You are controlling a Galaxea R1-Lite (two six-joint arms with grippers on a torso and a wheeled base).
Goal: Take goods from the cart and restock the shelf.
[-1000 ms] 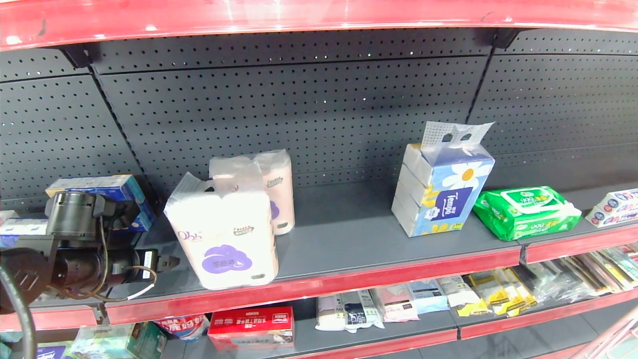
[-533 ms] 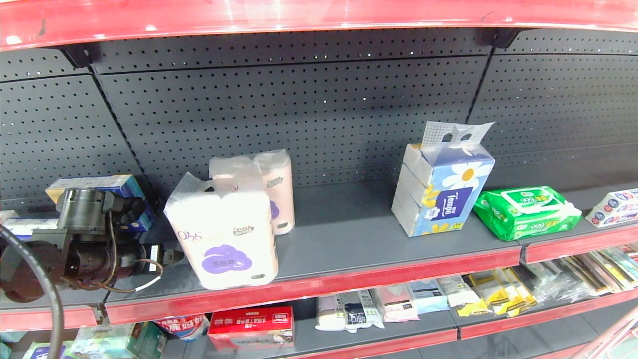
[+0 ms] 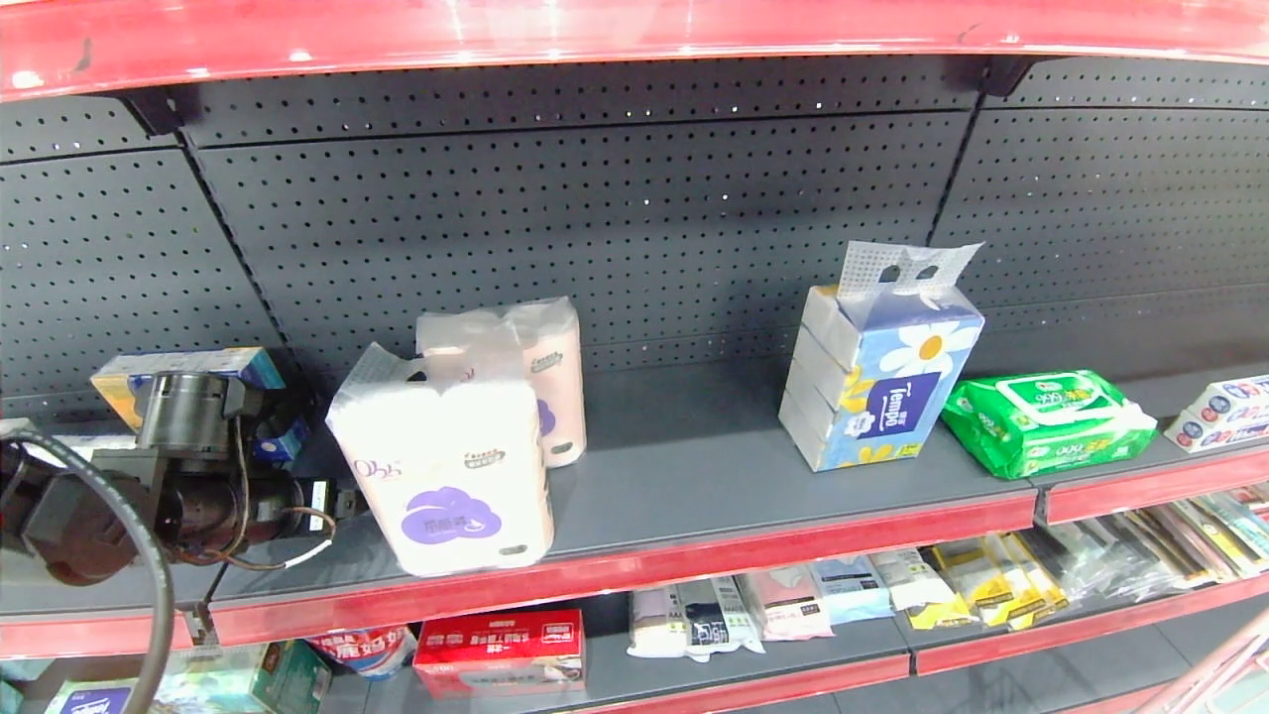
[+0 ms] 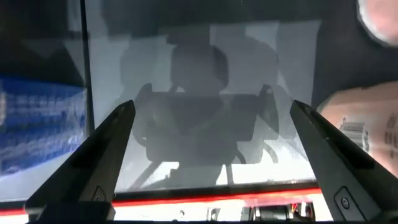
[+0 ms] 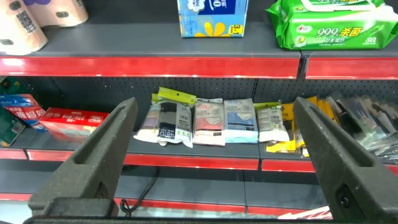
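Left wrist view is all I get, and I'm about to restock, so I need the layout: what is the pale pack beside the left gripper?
Observer: A white toilet-roll pack with a purple print, standing at the front edge of the shelf. The left gripper sits just to its left.
Operator: Any free space there?
Observer: Yes, the shelf is bare between that pack and a blue tissue pack with a daisy on it.
Operator: And the right gripper?
Observer: The right gripper is open and holds nothing. It faces the sachets one level below.
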